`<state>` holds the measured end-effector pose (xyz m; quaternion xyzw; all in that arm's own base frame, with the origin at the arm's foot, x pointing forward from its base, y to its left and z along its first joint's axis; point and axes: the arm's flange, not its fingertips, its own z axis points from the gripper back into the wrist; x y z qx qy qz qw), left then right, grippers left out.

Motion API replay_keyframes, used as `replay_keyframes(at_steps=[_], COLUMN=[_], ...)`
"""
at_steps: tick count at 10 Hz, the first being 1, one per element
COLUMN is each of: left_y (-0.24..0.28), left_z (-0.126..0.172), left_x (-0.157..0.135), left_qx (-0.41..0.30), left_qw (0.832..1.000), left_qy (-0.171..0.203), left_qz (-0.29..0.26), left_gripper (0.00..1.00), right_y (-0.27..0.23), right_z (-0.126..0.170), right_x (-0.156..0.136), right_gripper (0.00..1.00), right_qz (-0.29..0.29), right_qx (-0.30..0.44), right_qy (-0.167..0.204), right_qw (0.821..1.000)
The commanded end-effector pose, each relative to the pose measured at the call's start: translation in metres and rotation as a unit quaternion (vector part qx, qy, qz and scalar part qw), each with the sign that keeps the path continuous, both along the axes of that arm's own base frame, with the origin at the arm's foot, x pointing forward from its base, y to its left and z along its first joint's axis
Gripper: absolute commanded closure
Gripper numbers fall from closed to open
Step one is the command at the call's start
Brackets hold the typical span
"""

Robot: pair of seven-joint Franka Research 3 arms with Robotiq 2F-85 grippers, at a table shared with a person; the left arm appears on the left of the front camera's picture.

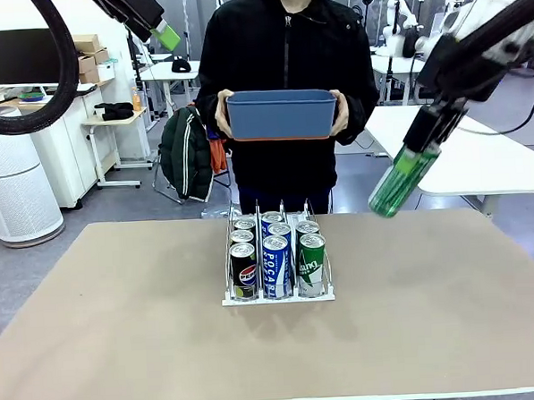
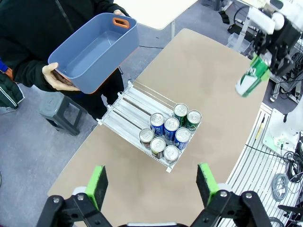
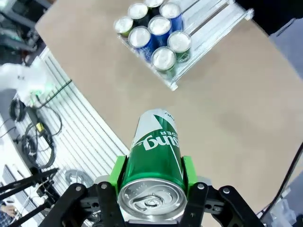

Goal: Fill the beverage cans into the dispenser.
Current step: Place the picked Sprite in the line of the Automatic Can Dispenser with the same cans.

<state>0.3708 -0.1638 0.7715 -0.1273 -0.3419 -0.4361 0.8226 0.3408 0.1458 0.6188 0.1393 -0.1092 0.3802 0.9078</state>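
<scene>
Dispenser [image 1: 278,297] mid tan table [image 1: 122,333]; lab room.

Dispenser [image 1: 278,296] sits mid-counter [image 1: 122,333], eight cans [image 1: 277,258] packed at its near end. Far side, the person holds a bin [image 1: 281,113] above it. Right end effector [image 1: 423,143] hangs off to the right, gripping another can [image 1: 399,182], well apart.

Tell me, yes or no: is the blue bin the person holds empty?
Yes. In the left wrist view the blue bin, tilted toward the camera in the person's hands, shows a bare inside with no cans in it.
</scene>
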Motion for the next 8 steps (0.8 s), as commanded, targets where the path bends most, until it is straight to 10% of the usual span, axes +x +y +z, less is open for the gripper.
replay_keyframes(at_steps=[1, 7, 8], left_y=[0.001, 0.001, 0.001], left_z=[-0.001, -0.001, -0.001], left_x=[0.0, 0.0, 0.0], left_qx=[-0.001, -0.001, -0.001], left_qw=[1.0, 1.0, 1.0], left_qy=[-0.001, -0.001, -0.001], left_qz=[0.002, 0.002, 0.002], left_gripper=[0.0, 0.0, 0.0], right_y=[0.012, 0.047, 0.043], right_z=[-0.019, -0.087, -0.078], right_x=[0.002, 0.022, 0.016], right_gripper=[0.42, 0.42, 0.42], right_qz=[0.034, 0.106, 0.084], right_qx=[-0.011, -0.064, -0.041], right_qy=[-0.005, -0.056, -0.008], right_qw=[0.999, 0.991, 0.996])
